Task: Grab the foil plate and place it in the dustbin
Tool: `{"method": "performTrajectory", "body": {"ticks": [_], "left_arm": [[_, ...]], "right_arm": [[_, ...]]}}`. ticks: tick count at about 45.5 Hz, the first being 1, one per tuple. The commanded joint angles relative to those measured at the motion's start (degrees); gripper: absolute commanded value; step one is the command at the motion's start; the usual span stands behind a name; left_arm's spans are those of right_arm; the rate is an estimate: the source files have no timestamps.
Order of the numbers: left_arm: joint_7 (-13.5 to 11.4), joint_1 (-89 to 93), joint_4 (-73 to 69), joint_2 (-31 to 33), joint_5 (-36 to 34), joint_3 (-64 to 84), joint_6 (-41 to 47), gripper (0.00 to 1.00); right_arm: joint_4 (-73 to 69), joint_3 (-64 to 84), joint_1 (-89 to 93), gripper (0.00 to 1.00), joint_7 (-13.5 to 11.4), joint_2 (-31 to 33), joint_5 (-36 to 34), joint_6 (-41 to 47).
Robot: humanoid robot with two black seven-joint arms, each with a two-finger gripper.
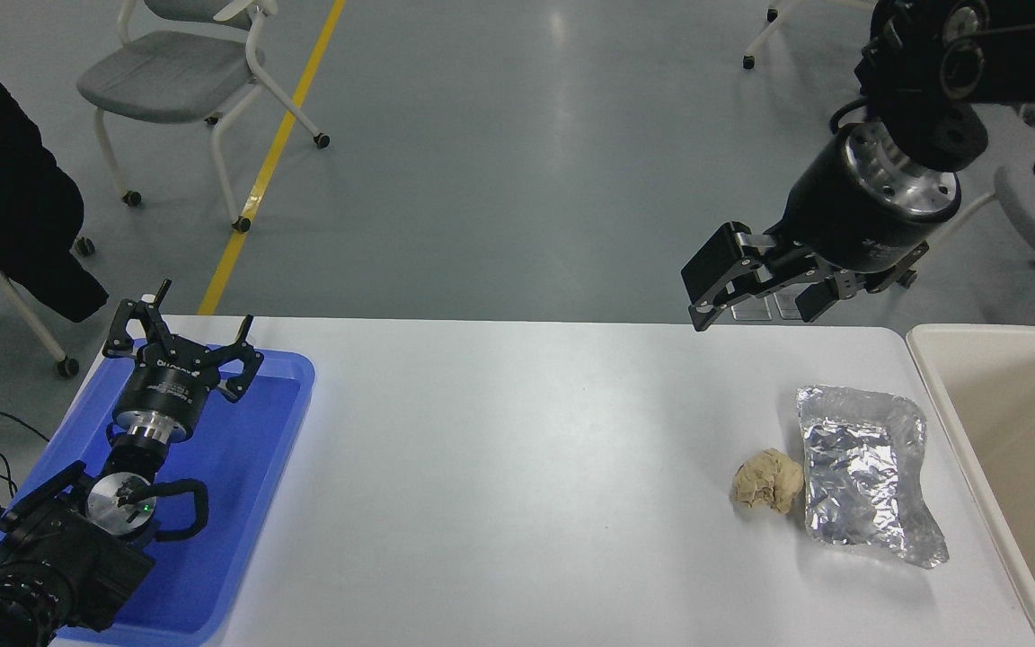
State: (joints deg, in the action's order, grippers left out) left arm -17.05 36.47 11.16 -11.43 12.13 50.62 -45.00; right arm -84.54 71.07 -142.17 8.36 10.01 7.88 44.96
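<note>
One plate (863, 472) on table (517, 467), untouched; R gripper (751, 292) high at its 12, jaws open. Drop onto rim, avoid lump (767, 482) at 9, bin (1012, 449) at 3. L gripper (181, 337) open, parked.

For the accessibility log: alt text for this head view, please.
The foil plate lies on the white table beside a tan lump, near the dustbin; the right gripper hangs open above. The left gripper sits over a blue tray.

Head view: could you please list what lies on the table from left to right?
Blue tray with the left end effector over it → tan lump → foil plate → dustbin at the right edge.
</note>
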Motion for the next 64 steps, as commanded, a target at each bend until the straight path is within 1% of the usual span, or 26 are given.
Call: {"method": "performTrajectory", "body": {"ticks": [1,17,23,29,33,39,44,50,56,64], "left_arm": [[0.0,-0.09,0.0,0.0,0.09,0.0,0.0,1.0],[0.0,0.0,0.0,0.0,0.0,0.0,0.0,1.0],[0.0,-0.09,0.0,0.0,0.0,0.0,0.0,1.0],[-0.09,-0.09,0.0,0.0,0.0,0.0,0.0,1.0],[0.0,0.0,0.0,0.0,0.0,0.0,0.0,1.0],[0.0,0.0,0.0,0.0,0.0,0.0,0.0,1.0],[0.0,0.0,0.0,0.0,0.0,0.0,0.0,1.0],[0.0,0.0,0.0,0.0,0.0,0.0,0.0,1.0],[0.09,0.09,0.17,0.09,0.0,0.0,0.0,1.0],[0.09,0.09,0.0,0.09,0.0,0.0,0.0,1.0]], "right_arm": [[-0.01,1.53,-0.65,1.0,-0.01,-1.05,-0.06,0.04],[0.43,1.62,1.55,1.0,-0.01,-0.96,0.73,0.04],[0.69,1.88,3.74,1.0,-0.01,0.53,1.35,-1.01],[0.78,3.2,7.52,1.0,-0.01,6.94,7.31,-4.0],[1.92,2.76,11.56,1.0,-0.01,12.56,12.06,-5.93],[6.57,1.62,20.52,1.0,-0.01,19.6,19.09,-8.04],[11.14,-3.03,28.95,1.0,-0.01,24.17,25.86,-11.29],[15.36,-9.27,39.5,1.0,-0.18,27.34,32.19,-14.28],[21.42,-13.75,50.66,1.0,-0.18,27.69,37.64,-17.88],[27.67,-20.08,62.62,1.0,-0.53,27.08,38.79,-22.37]]}}
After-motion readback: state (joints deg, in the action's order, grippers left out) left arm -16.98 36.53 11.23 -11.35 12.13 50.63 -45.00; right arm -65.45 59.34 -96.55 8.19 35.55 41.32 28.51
